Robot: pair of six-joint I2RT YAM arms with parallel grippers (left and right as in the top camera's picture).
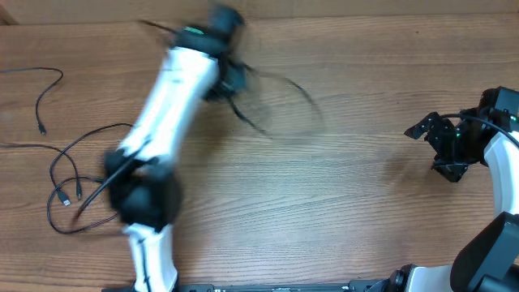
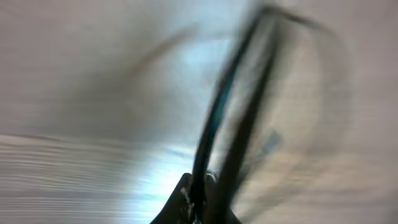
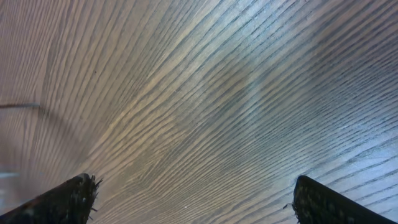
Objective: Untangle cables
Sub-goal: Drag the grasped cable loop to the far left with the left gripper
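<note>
My left fingers (image 2: 202,202) sit at the bottom edge of the left wrist view, clenched on the cables (image 2: 217,118). Two dark strands rise from between them toward the top of that picture. All of it is heavily smeared, so I cannot make out plugs or how the strands cross. From overhead, my left arm (image 1: 174,89) reaches slantwise up toward the far middle of the table (image 1: 340,203), itself blurred. Faint dark arcs of cord fan out to the right of its end, above the wood.

More cord lies well apart, on the left part of the table. A loose cable (image 1: 40,109) comes in from the left edge, bends back and ends in a small tip. Nearer my left arm's base, a looped cable (image 1: 81,139) curls round in a wide ring, with two small plug tips (image 1: 63,195) lying inside it. Part of this loop runs under my arm and is hidden there.

My right fingers (image 3: 193,196) are spread wide, one tip at each lower corner of the right wrist view, with only bare wood grain between them. Overhead they hover near the right edge, far from every cord
</note>
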